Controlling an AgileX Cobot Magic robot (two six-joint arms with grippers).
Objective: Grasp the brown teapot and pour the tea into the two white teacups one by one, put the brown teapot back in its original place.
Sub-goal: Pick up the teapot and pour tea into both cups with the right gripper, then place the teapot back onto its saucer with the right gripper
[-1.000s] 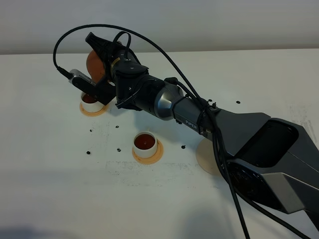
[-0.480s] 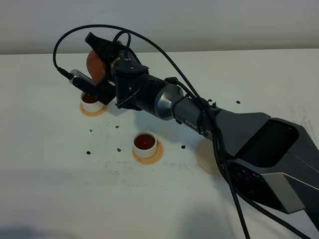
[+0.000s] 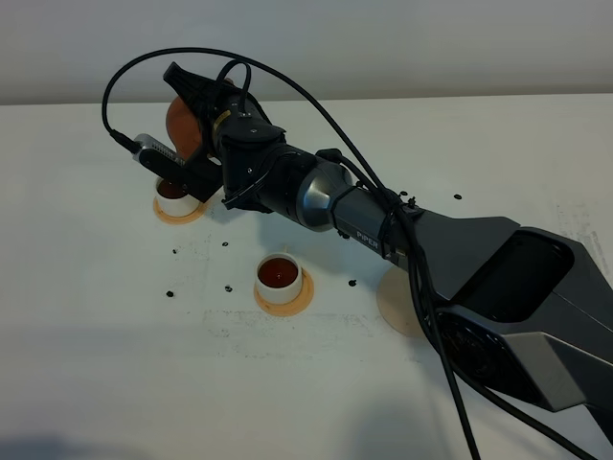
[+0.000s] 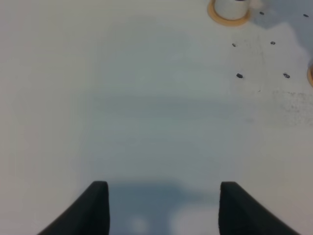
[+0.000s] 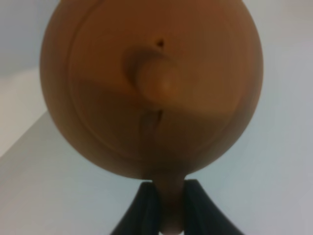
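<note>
1. Honestly, nothing has changed over the last second. The right gripper point(image 3: 182, 120) sits in exactly the same pose at the far left of the table point(image 3: 96, 287), and the brown teapot point(image 3: 180, 123) hasn't budged or tipped any further.

2. The right wrist view shows the jaws clenched on the teapot's loop handle point(image 5: 168, 205), with the lid and its knob point(image 5: 156, 81) facing the camera. So the pot is tilted hard over, spout pointing down and away.

3. The teapot hangs right over the far-left white teacup point(image 3: 174, 195), which sits on its orange-tan coaster point(image 3: 179, 211). There's dark tea point(image 3: 172, 190) visible in that cup, though the wrist hides a good part of it, so the level is hard to call.

4. The nearer teacup point(image 3: 279, 279), in the middle of the table on its own coaster, already holds plenty of tea.

5. Being this still probably means it's holding the pour on cup two, or the pot is about drained. Looks like the pouring is almost done.

6. What's left: tip it upright and carry it right to the pale beige coaster point(image 3: 395, 305), peeking out beside the arm.

7. The left gripper point(image 4: 164, 208) is idle, fingers point(image 4: 95, 208) spread apart over bare table, gripping nothing.
</note>
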